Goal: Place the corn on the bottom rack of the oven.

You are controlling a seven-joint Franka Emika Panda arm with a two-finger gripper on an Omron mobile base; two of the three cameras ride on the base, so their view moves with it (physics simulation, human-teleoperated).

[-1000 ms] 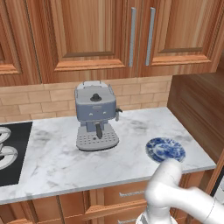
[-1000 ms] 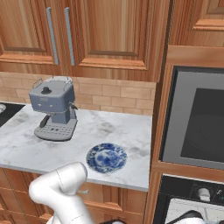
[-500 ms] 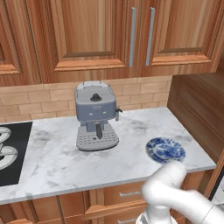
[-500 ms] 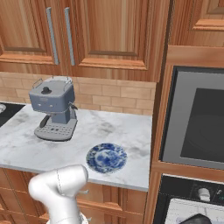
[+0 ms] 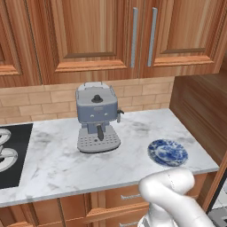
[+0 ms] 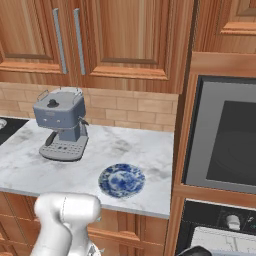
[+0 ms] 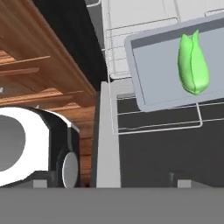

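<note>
Marble bench (image 5: pixel 53 164) with blue plate (image 5: pixel 167 152); corn (image 7: pixel 193 62) lay on grey tray (image 7: pixel 153 74) over oven (image 7: pixel 144 144) rack (image 7: pixel 157 120); pincer state unclear.

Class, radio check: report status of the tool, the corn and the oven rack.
Tool state cannot be told. Small bright green corn cob lies on a flat grey tray atop the oven's wire rack. Nothing obstructing.
</note>
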